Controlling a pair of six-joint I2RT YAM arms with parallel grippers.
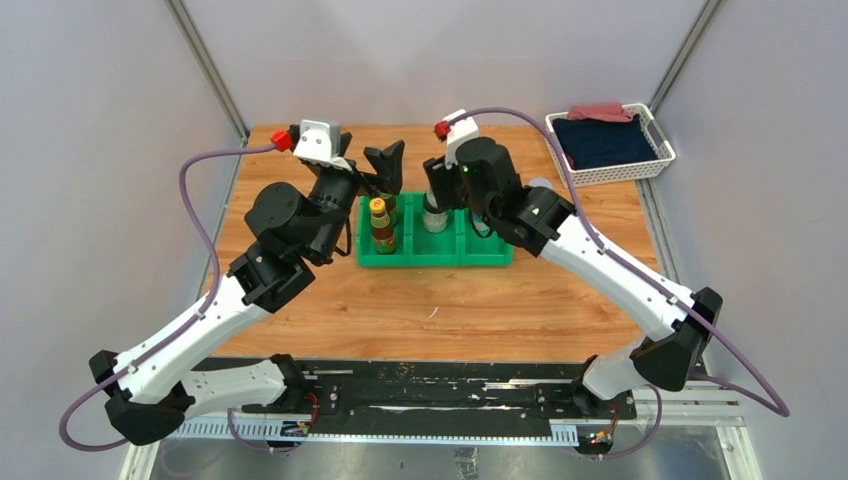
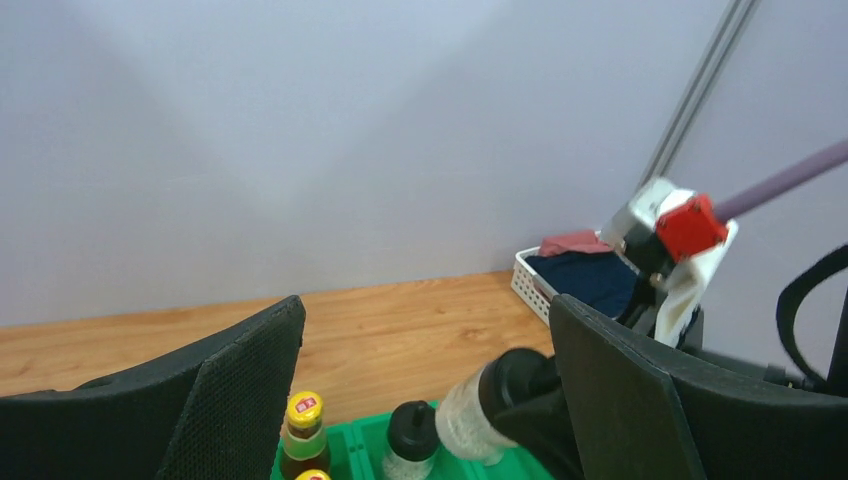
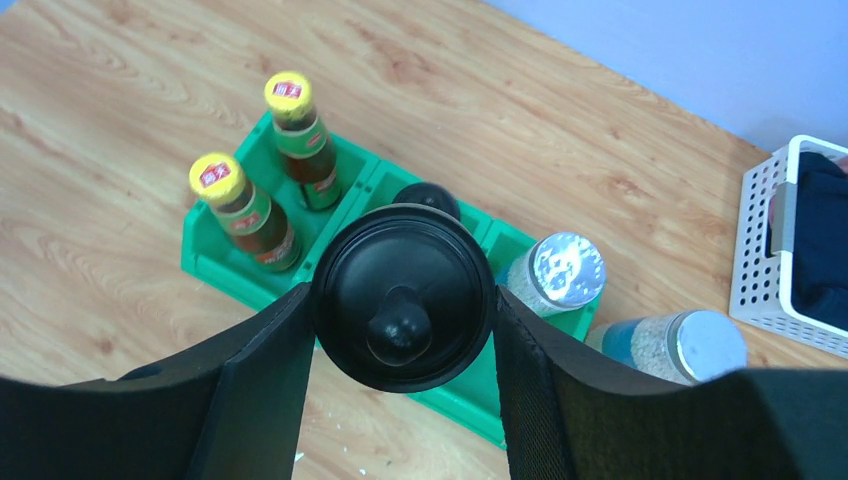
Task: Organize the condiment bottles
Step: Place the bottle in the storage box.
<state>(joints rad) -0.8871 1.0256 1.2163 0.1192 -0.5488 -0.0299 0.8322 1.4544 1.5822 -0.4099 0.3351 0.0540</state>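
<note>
Jaws, right gripper: clamped on the wide black knob lid of one squat clear bottle, a pad on either side of the lid's rim. Jaws, left gripper: wide apart, nothing between them, hanging above the left end of the green bin. Location of held item: raised over the front of the middle compartment, leaning in the left wrist view, with its twin knob-lidded bottle standing behind it in that compartment. Other stock: near brown bottle and far brown bottle, both yellow-capped, upright in the left compartment; one silver-lidded shaker in the right compartment; a second shaker outside the bin, just beside its right end on the table. Handling, judged: the held bottle is rigid and probably light, its smooth wall and glossy lid slippery. A grip on the lid alone lets the body swing, so taking it lower on the body would be steadier; possibly glass, so set it down gently. The loose shaker is best taken around its clear body below the lid. Markings: each yellow cap carries a red emblem and each brown neck a green band; the loose shaker shows a blue label — no lettering legible on any.
</note>
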